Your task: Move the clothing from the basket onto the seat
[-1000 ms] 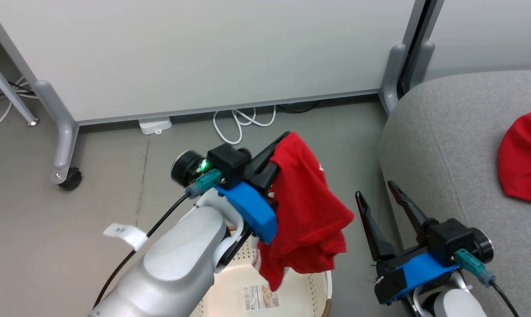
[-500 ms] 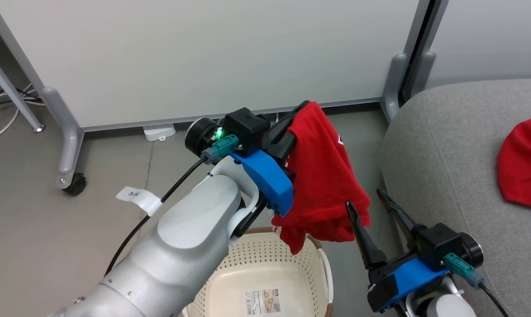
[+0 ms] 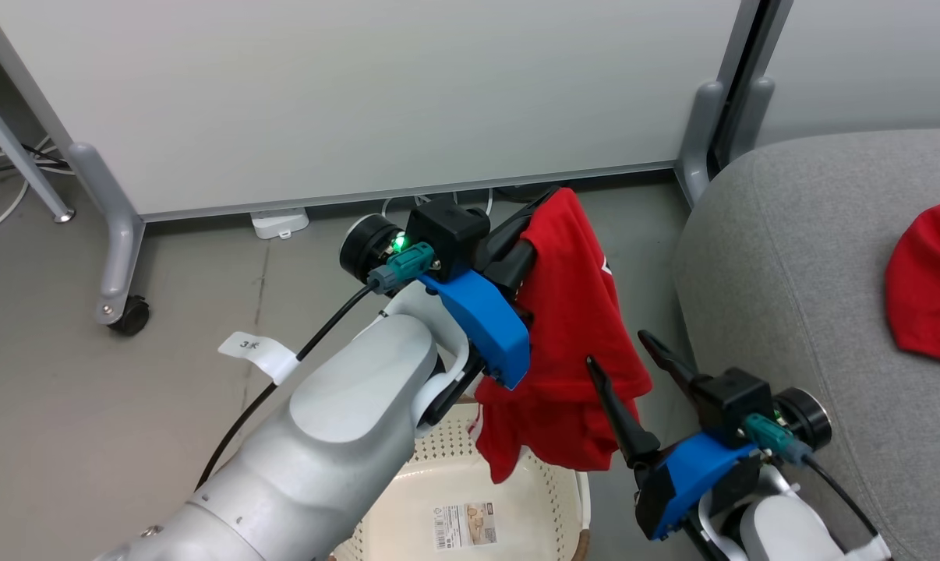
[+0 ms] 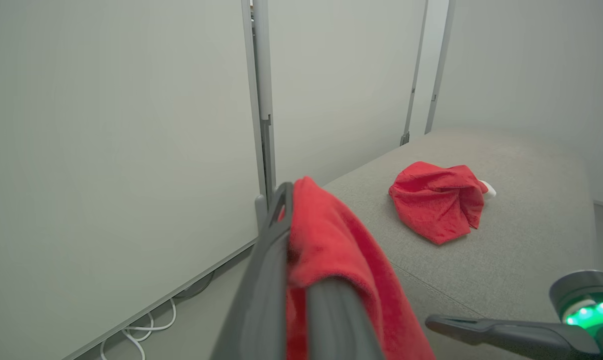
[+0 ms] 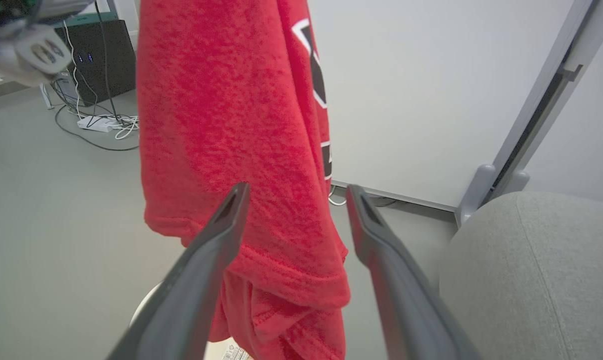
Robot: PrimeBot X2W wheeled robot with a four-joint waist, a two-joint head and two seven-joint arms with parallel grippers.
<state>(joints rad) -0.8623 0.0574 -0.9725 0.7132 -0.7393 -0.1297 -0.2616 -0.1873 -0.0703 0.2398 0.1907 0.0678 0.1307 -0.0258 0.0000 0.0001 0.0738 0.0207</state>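
Observation:
My left gripper (image 3: 544,206) is shut on a red garment (image 3: 571,343) with black-and-white lettering; it hangs above the cream perforated basket (image 3: 532,499), whose inside shows a label and no clothing. In the left wrist view the cloth (image 4: 331,255) drapes over my fingers. My right gripper (image 3: 618,351) stands open just beside the hanging cloth, at its lower right edge; in the right wrist view the garment (image 5: 236,130) hangs right in front of the parted fingers. A second red garment (image 3: 930,280) lies bunched on the grey sofa (image 3: 797,257), also seen as a red garment (image 4: 439,200) from the left wrist.
A white partition panel (image 3: 361,93) on grey wheeled feet (image 3: 115,257) stands behind. White cables (image 3: 439,202) and a power adapter (image 3: 279,222) lie on the floor along its base. The sofa's rounded corner sits close to my right arm.
My left gripper has lifted the red garment up and to the right, out of the basket. The right gripper moved left toward the hanging cloth. The head camera shifted slightly.

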